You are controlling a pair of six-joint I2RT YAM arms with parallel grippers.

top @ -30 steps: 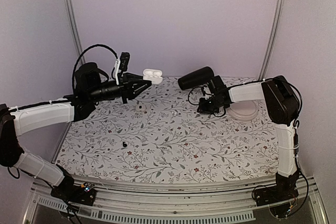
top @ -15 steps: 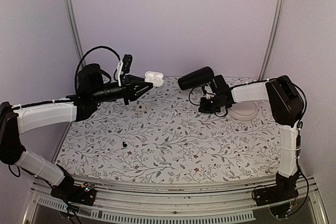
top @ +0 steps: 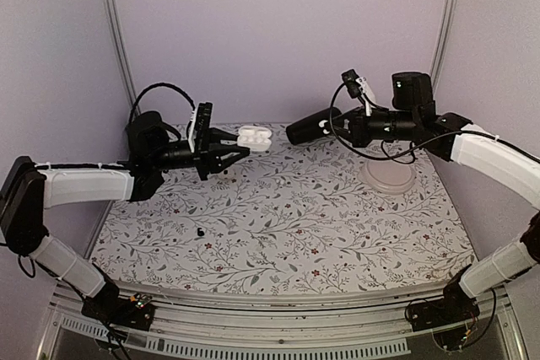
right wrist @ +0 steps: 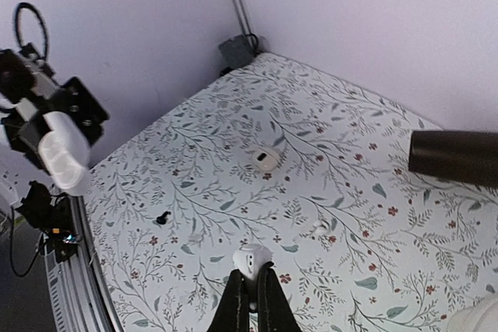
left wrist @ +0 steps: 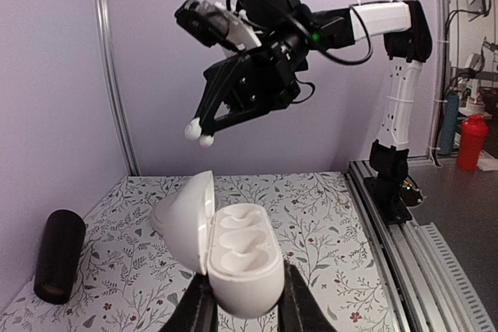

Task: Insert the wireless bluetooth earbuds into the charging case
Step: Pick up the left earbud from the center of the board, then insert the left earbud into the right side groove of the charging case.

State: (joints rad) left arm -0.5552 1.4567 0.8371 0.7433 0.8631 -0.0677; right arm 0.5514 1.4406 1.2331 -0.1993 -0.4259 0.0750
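Note:
My left gripper (top: pixel 240 142) is shut on the charging case (top: pixel 253 138) and holds it in the air above the back left of the table. In the left wrist view the case (left wrist: pixel 237 258) sits between the fingers (left wrist: pixel 198 309) with its lid open, and both sockets are empty. My right gripper (right wrist: pixel 250 279) is shut on one white earbud (right wrist: pixel 254 258), held high above the table. From the left wrist it shows (left wrist: pixel 200 134) facing the case, some way off. Another tiny white piece (right wrist: pixel 321 227) lies on the table; I cannot tell if it is the other earbud.
A black cylinder (top: pixel 314 126) lies at the back middle. A pale round dish (top: pixel 386 178) sits at the back right. A white round lump with a dark spot (right wrist: pixel 266 159) and a tiny black bit (top: pixel 200 231) lie on the flowered table.
My right arm has lifted from the table beside the dish and now holds the earbud high, pointing left. My left gripper has moved a little right with the open case.

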